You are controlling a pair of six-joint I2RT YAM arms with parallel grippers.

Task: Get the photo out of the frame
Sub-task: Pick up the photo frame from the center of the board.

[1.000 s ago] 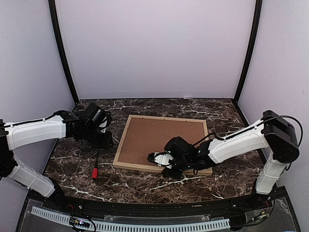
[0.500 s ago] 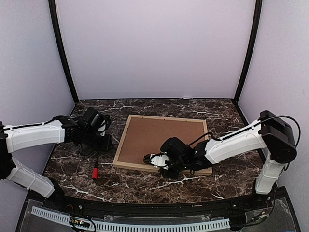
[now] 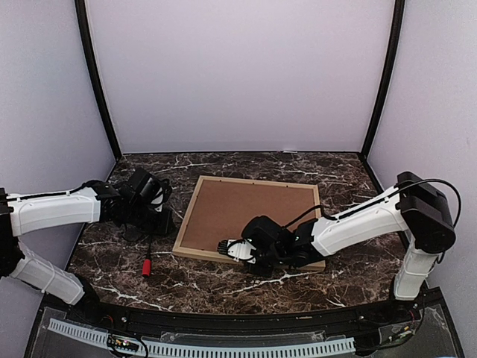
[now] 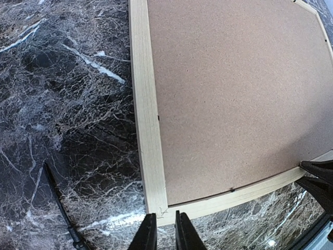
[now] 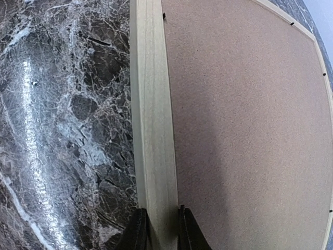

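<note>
Photo hides inside the thin light wood frame [image 5: 152, 130], back-up on the dark marble bench [image 3: 339, 179]. Right pincer [image 5: 162, 232] just clamped its near rail, so lifting can start. Left pincer [image 4: 165, 234] sits nearly together, empty.

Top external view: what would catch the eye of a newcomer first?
A light wooden frame lies face down mid-table, its brown backing board upward. The right end effector is closed on the frame's near rail. A small red-handled tool lies on the dark marble left of the frame.
</note>
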